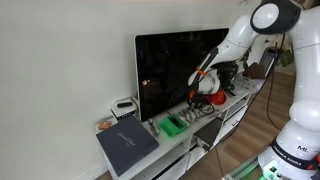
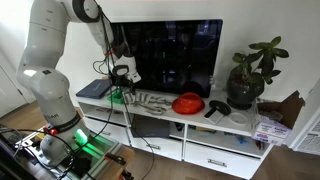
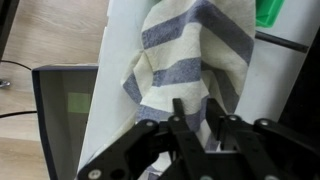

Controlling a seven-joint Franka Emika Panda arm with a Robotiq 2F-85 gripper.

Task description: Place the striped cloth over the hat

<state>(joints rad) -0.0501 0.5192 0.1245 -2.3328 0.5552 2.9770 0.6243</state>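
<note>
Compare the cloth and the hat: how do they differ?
The cloth is grey-and-white striped; the hat is plain red. The cloth lies rumpled and limp; the hat holds a rounded dome. The cloth sits at the tool; the hat sits apart from it. Both rest on the white shelf before the TV.

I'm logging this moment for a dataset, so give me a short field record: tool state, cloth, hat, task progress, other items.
tool: appears to be closing on a bunched fold of the striped cloth, judging by the wrist view
striped cloth: gathered up at the tool, over the white stand
hat: red, on the stand, uncovered
progress: cloth not yet over the hat
other items: TV behind, green box, potted plant
</note>
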